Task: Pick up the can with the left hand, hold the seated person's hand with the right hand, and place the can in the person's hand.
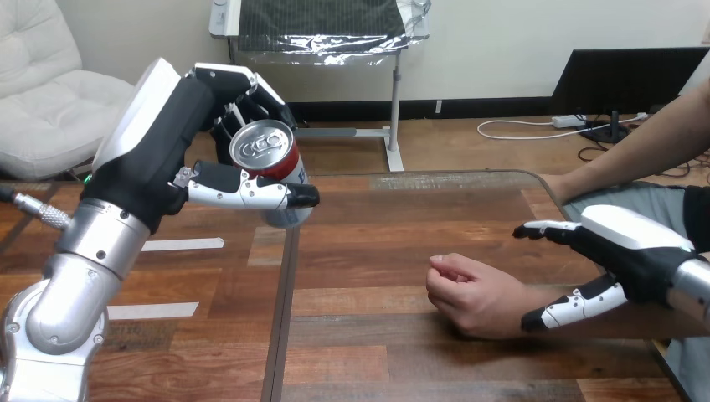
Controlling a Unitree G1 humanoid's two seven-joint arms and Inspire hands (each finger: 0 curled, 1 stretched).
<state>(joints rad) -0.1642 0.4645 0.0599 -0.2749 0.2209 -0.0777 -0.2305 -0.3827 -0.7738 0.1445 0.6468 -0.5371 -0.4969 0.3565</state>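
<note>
can [270, 159] in left hand [172, 138], person's hand [469, 289] on table [377, 368] beside right hand [628, 247]

No text, number or sign is readable here. The can [266, 151] has a red label on its side, but the print on it is too small and mostly hidden to read.

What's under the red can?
Only the wooden table, below it. The left hand holds the can up; its thumb covers the can's middle, and the can's lower end shows below.
</note>
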